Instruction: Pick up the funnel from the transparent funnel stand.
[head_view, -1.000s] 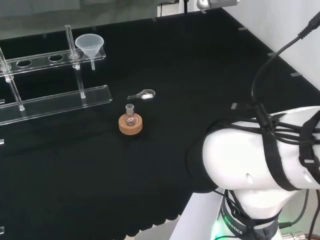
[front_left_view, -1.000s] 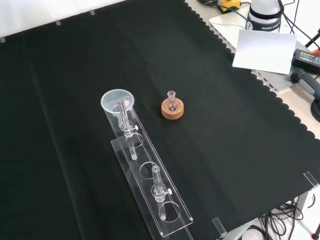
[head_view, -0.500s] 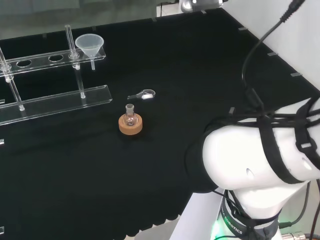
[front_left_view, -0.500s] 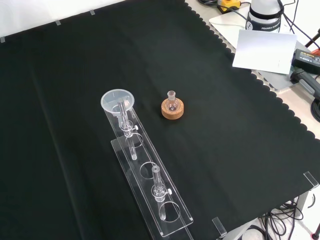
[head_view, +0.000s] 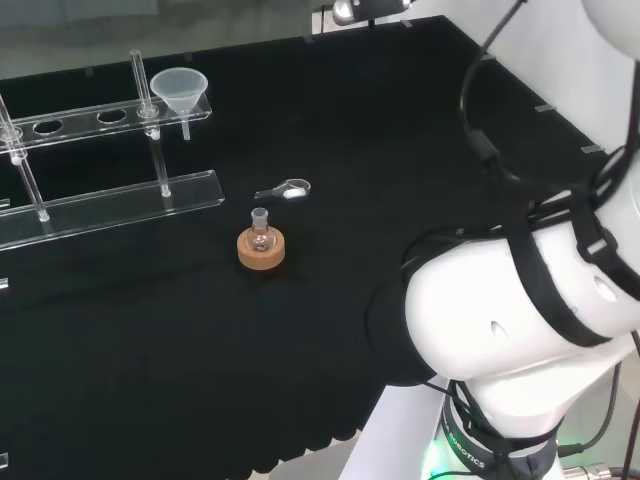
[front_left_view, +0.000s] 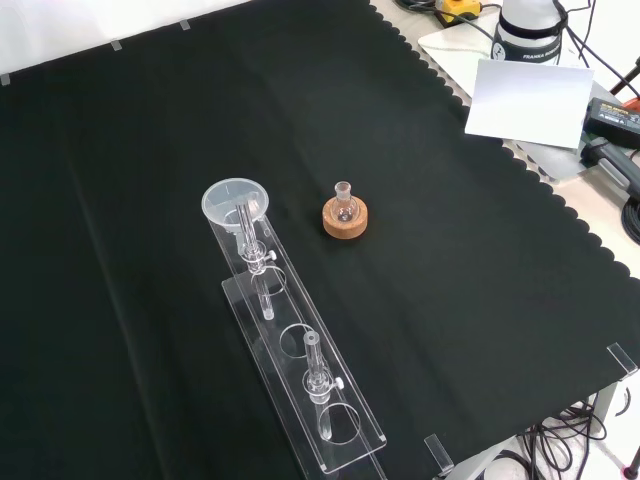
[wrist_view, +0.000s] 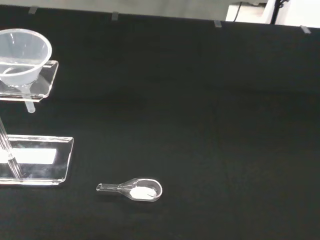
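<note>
White arm links fill the near right corner of the bench in the head view, and I cannot tell if the hand is spread out or curled up. Nothing is touching the see-through plastic funnel yet. It sits upright in the end hole of the long clear plastic funnel stand, with its spout poking down through the top shelf. In the head view the stand is by the far left edge of the black cloth, and the funnel is at the stand's right end.

Close to the stand lies a small clear glass scoop with a white glare of light on it. Near that, a tiny round glass flask stands on a brown cork ring, around the middle of the cloth.

I think the job has hardly begun. Reaching over, grabbing the funnel and lifting it out are all left to do.
</note>
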